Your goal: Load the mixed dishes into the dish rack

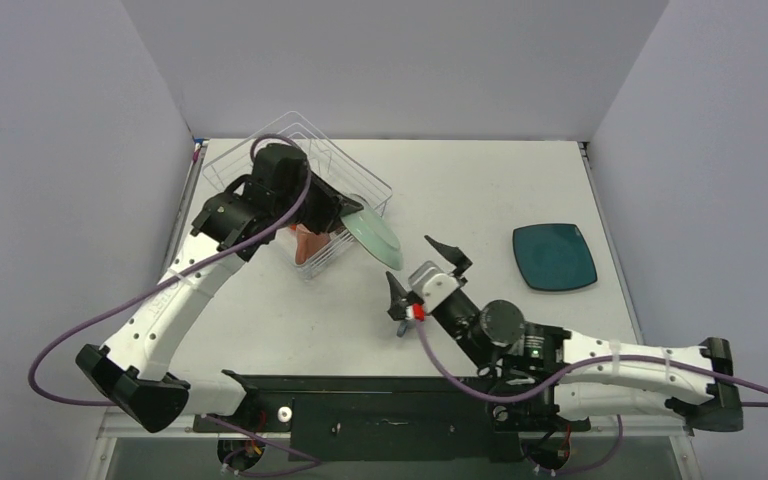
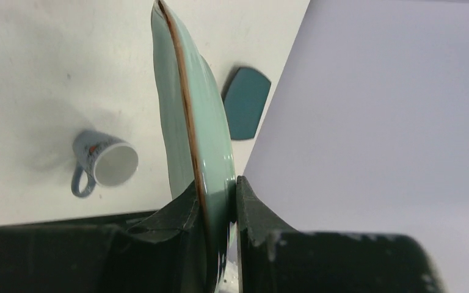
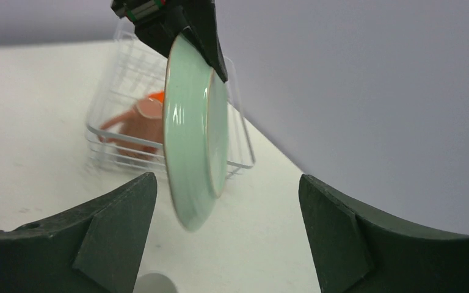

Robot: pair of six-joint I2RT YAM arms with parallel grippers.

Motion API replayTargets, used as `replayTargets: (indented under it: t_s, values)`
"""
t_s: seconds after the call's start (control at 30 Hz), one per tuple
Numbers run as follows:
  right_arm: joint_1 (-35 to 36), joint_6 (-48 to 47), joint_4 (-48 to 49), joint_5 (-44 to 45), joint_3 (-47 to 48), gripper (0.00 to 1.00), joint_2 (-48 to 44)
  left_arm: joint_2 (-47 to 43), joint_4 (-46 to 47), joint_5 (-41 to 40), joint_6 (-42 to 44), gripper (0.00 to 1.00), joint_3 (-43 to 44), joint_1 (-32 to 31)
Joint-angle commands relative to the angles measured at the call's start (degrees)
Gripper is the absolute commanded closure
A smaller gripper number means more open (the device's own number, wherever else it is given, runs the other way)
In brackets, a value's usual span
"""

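Note:
My left gripper (image 1: 353, 212) (image 2: 215, 189) is shut on the rim of the round pale-teal plate (image 1: 377, 239) (image 2: 189, 116) (image 3: 192, 146). It holds the plate on edge in the air at the near right corner of the white wire dish rack (image 1: 355, 180) (image 3: 122, 73). A pink mug (image 1: 310, 243) (image 3: 135, 125) and an orange-red bowl (image 3: 156, 96) lie inside the rack. My right gripper (image 1: 412, 263) (image 3: 226, 180) stands open just right of the plate, with nothing between its fingers. A grey-blue mug (image 2: 104, 162) (image 3: 152, 284) lies on its side below it. The dark-teal square plate (image 1: 555, 256) (image 2: 245, 104) rests flat on the table at the right.
Grey walls close off the table at the back and on both sides. The rack sits in the back left corner, against the left wall. A bare stretch of white table (image 1: 460, 190) lies between the rack and the dark-teal plate.

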Motion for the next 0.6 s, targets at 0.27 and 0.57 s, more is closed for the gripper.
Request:
replayTargets:
  t_s: [0.27, 0.57]
  values:
    - [-0.3, 29.7, -5.9, 2.6, -0.4, 0.16, -24.2, 3.5, -0.3, -11.8, 21.3, 1.00, 18.4, 12.7]
    - [-0.4, 35.7, -18.2, 9.7, -1.5, 0.17, -27.7, 15.6, -6.7, -17.5, 35.4, 1.00, 32.4, 20.5]
